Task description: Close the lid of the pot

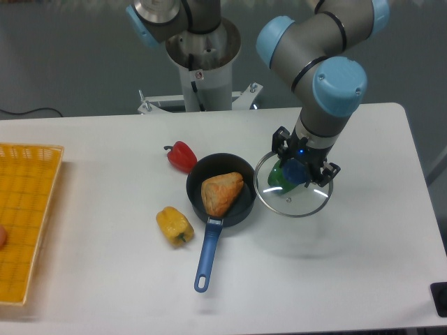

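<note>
The black pot [241, 206] sits mid-table with its long blue handle [207, 255] pointing toward the front edge. A brown pastry-like piece [221, 192] lies inside it. The glass lid [293, 202] with a silver rim hangs just right of the pot, well above the table. My gripper [299, 170] is shut on the lid's blue knob from above. A green object [278, 177] shows through the glass beneath the lid.
A red pepper [182, 156] lies just left of the pot's far side, and a yellow pepper [174, 225] sits to its front left. A yellow basket [24, 216] occupies the left table edge. The arm's base [202, 63] stands at the back.
</note>
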### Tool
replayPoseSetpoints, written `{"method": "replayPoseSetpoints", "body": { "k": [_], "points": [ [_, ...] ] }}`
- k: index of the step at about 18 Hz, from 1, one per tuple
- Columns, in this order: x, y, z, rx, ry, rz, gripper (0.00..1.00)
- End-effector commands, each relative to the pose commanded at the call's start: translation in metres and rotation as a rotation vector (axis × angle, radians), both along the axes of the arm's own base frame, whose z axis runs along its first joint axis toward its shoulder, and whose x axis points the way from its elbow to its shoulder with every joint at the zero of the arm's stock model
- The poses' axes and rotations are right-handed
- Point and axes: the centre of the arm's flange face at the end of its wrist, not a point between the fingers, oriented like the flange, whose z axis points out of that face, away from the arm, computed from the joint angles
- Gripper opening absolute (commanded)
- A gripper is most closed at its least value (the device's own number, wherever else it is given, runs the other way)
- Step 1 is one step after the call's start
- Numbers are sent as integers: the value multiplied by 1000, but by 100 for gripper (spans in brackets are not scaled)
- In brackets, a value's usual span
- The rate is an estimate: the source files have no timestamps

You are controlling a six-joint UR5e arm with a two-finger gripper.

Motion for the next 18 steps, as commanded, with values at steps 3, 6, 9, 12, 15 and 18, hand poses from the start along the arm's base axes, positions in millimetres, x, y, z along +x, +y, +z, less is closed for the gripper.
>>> {"method": "replayPoseSetpoints", "body": {
  "k": [3, 6, 9, 12, 15, 18],
  "points": [
    [2, 1, -2, -1, -5, -3, 45],
    [2, 2, -1, 5, -6, -1, 45],
    [4, 4, -1, 8, -8, 1, 45],
    [6, 6, -2, 5, -10, 17, 45],
    [10, 11, -3, 2, -11, 10, 45],
    [14, 14, -2, -1, -11, 20, 45]
  ]
}}
